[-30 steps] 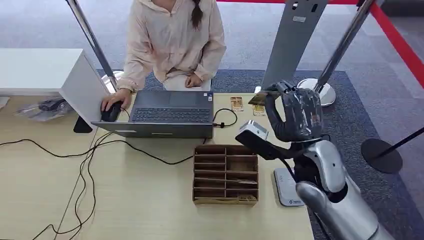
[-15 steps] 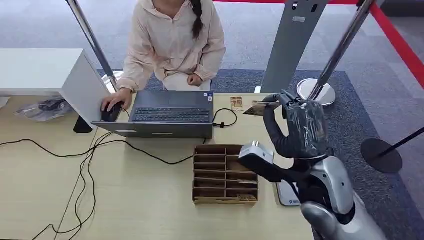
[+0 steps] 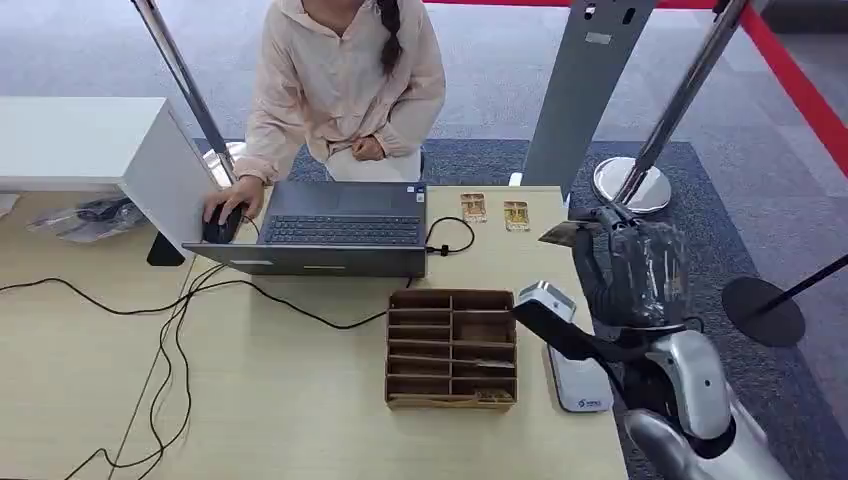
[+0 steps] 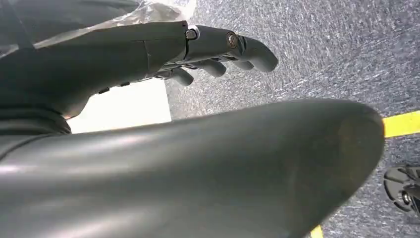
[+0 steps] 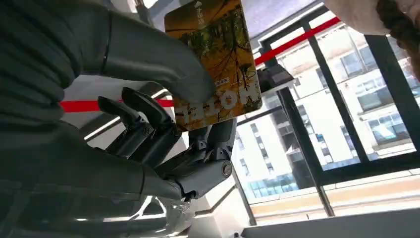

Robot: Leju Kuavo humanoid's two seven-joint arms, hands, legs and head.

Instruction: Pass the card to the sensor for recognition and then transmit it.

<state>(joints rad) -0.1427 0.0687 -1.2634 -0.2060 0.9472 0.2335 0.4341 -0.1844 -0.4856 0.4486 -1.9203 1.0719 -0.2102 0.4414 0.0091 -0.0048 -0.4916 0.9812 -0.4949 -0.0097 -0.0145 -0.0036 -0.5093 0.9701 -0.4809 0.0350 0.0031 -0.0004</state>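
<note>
My right hand (image 3: 628, 268) is raised above the table's right edge and pinches a card (image 3: 560, 235) by thumb and fingers. In the right wrist view the card (image 5: 218, 64) shows an orange-yellow autumn picture, with the thumb (image 5: 148, 54) pressed on its face. The white flat sensor (image 3: 585, 385) lies on the table near the right edge, below and nearer than the hand, partly hidden by my forearm. My left hand (image 4: 223, 47) hangs over grey carpet with its fingers loosely spread and nothing in it.
A wooden card organizer (image 3: 450, 348) stands just left of the sensor. Two more cards (image 3: 473, 207) (image 3: 516, 215) lie at the far table edge. A person (image 3: 345, 80) sits behind a laptop (image 3: 340, 228), one hand on a mouse (image 3: 220, 225). Cables (image 3: 180, 310) trail across the table's left half.
My right hand has carried the card to the right and back toward me, from over the far table edge to above the sensor's side. The person shifted slightly.
</note>
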